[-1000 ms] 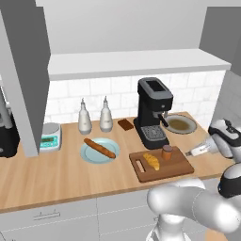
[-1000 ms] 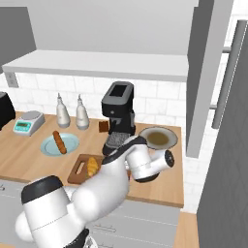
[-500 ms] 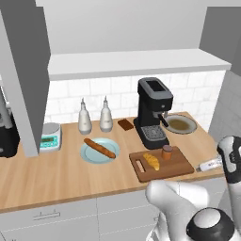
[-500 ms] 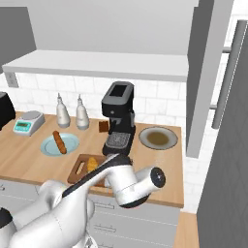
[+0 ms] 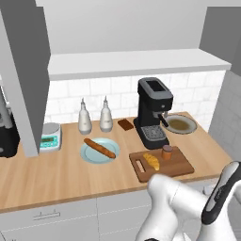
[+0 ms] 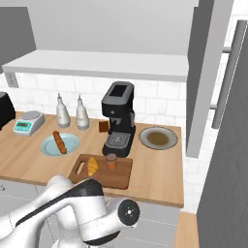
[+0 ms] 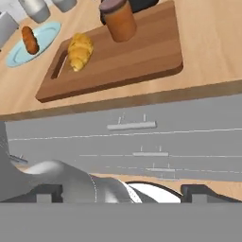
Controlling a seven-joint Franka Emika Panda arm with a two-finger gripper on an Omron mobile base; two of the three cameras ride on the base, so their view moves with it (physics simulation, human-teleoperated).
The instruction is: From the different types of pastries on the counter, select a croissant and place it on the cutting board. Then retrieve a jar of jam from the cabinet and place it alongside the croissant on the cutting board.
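The dark cutting board lies on the light-wood counter in front of the coffee machine. The golden croissant rests on it by the slot handle. The brown-orange jar of jam stands upright beside the croissant on the board. My gripper is open, its fingertips wide apart with nothing between them. It hangs low in front of the grey drawer fronts, below the counter's edge and well away from the board.
A blue plate holds the long brown stick. A dark brown square lies by the coffee machine. Two white bottles, a scale and a dish stand behind. The cabinet shelf hangs overhead.
The arm has swung back and down from beside the board's right end to below the counter edge. Croissant and jar have stayed on the board.
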